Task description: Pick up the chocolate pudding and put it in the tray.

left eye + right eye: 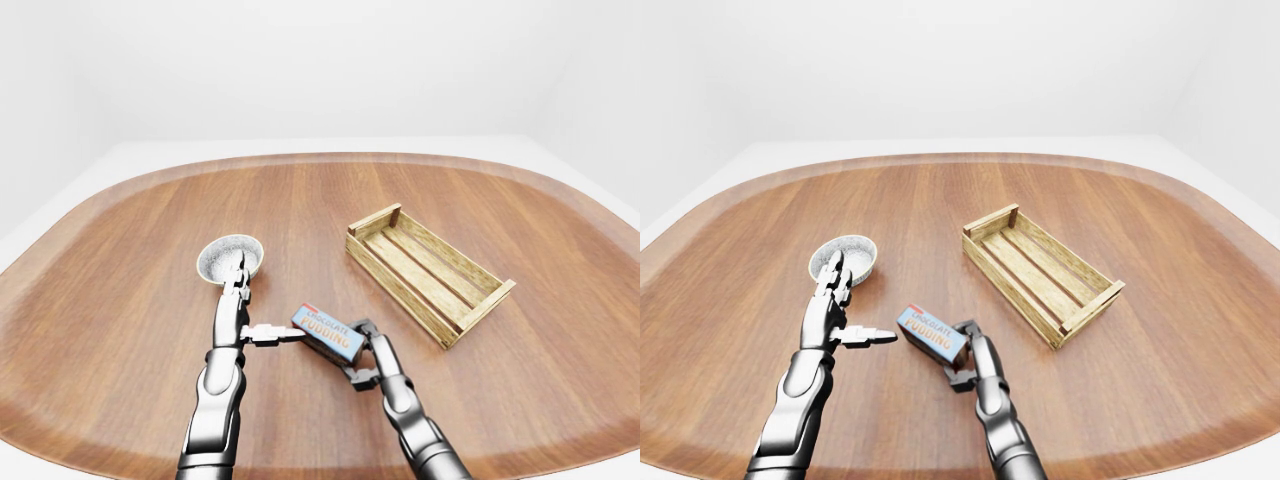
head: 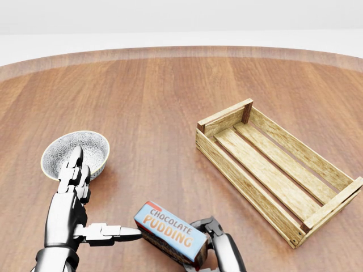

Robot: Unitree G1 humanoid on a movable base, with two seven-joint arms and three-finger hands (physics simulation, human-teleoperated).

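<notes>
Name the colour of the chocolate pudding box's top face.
Blue with orange lettering, clearest in the head view.

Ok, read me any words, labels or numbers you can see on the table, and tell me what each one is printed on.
"CHOCOLATE PUDDING": printed on the top face of the pudding box, held by the right hand.
A red strip at one end of that box carries nothing readable.
The bowl has only a speckled pattern, and the wooden tray and table show no text.
</notes>
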